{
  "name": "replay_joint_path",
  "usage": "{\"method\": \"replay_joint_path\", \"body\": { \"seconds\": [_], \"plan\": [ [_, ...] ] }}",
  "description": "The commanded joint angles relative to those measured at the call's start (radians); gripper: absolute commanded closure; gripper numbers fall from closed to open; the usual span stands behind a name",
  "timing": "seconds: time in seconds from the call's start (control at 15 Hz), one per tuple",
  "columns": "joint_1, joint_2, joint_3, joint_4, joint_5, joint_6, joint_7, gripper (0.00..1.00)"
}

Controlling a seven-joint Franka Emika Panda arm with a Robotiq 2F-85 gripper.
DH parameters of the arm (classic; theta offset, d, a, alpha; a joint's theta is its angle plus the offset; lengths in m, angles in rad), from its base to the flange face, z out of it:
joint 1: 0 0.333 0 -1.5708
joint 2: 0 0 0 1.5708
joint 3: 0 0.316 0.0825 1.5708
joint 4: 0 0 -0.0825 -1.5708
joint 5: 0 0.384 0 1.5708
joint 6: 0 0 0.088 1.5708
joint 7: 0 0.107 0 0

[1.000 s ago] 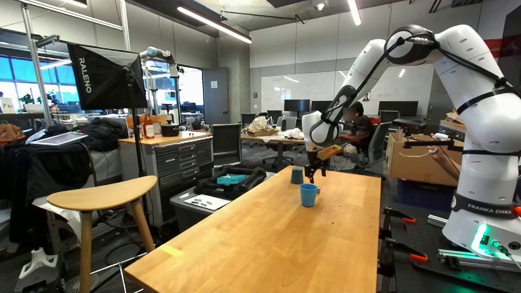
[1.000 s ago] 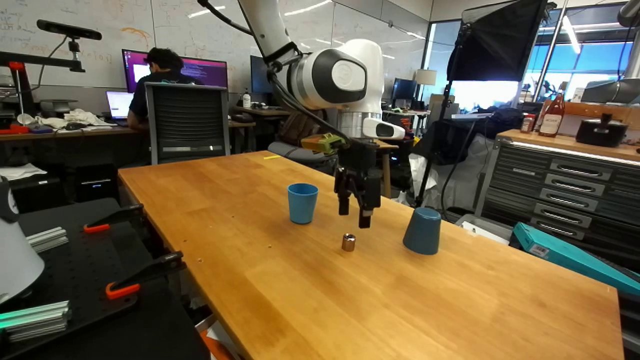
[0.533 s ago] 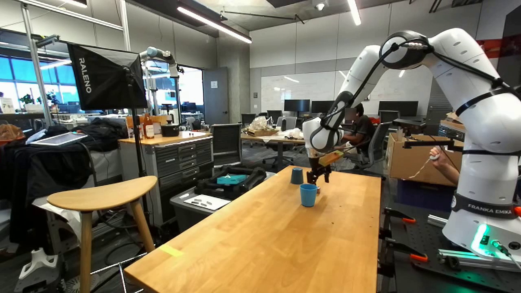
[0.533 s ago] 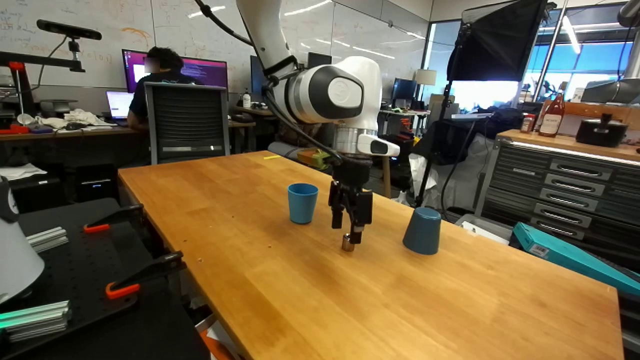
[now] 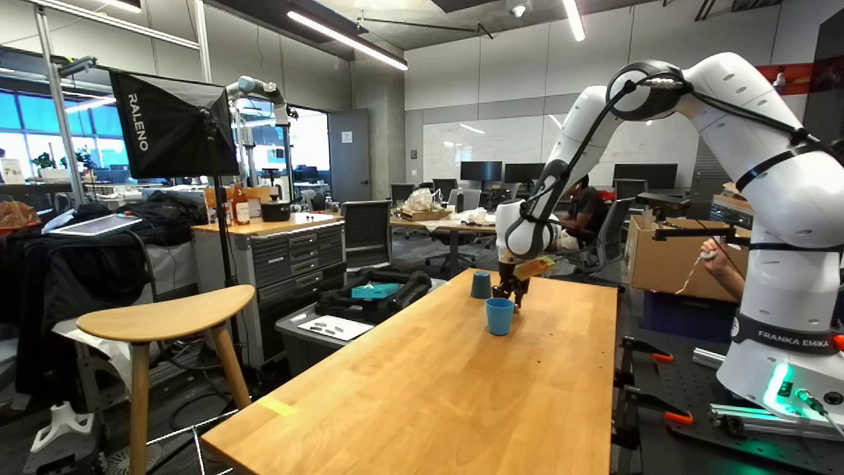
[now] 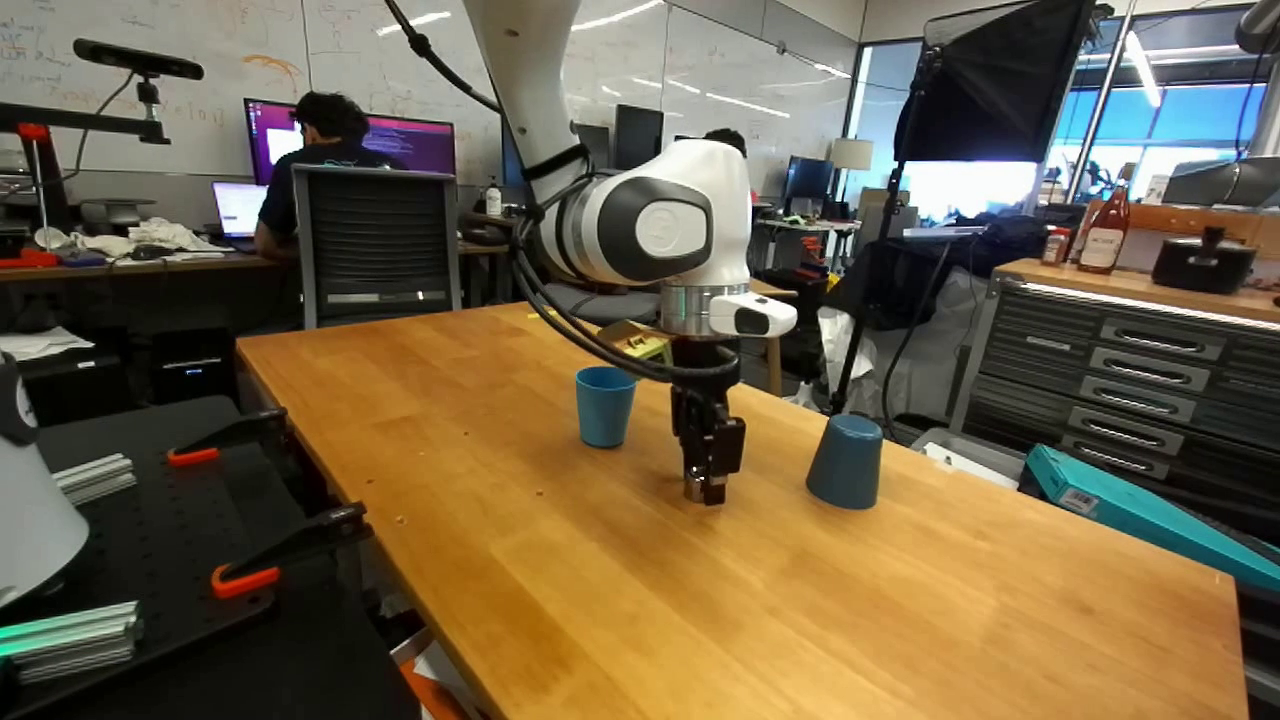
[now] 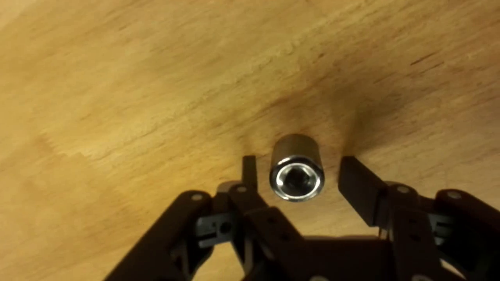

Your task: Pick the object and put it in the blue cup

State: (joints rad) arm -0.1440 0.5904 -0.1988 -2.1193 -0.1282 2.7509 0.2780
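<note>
Wrist view: my tool [image 7: 298, 171] has its fingers [image 7: 359, 191] spread, one on each side of the metal cylinder [image 7: 297, 168], with strips of table [image 7: 117, 97] showing in both gaps, so nothing's gripped yet. The cylinder's standing on end. What bugs me: if one finger gets there early, it'll probably shove or tip the thing, and smooth round metal might slip if I only catch the top.

In an exterior view the fingers are right down by the table, hiding part of the cylinder. The blue cup [image 6: 604, 408] is upright to the left, and an upside-down cup [image 6: 845, 465] sits to the right. Swing left too low and I could knock the blue one over, I reckon.

In an exterior view the arm [image 5: 653, 92] reaches in from the right, elbow high, forearm sloping down left, tool pointing down. The blue cup's on the near side of it; can't make out the cylinder from there.
</note>
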Motion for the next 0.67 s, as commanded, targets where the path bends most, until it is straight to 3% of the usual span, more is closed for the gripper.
{"method": "replay_joint_path", "body": {
  "seconds": [0.0,0.2,0.6],
  "plan": [
    [-0.011,0.009,0.006,-0.013,0.066,0.032,-0.047,0.73],
    [-0.066,-0.013,0.056,-0.025,0.138,-0.035,-0.128,0.91],
    [-0.132,-0.126,0.096,-0.07,0.225,-0.138,-0.269,0.92]
  ]
}}
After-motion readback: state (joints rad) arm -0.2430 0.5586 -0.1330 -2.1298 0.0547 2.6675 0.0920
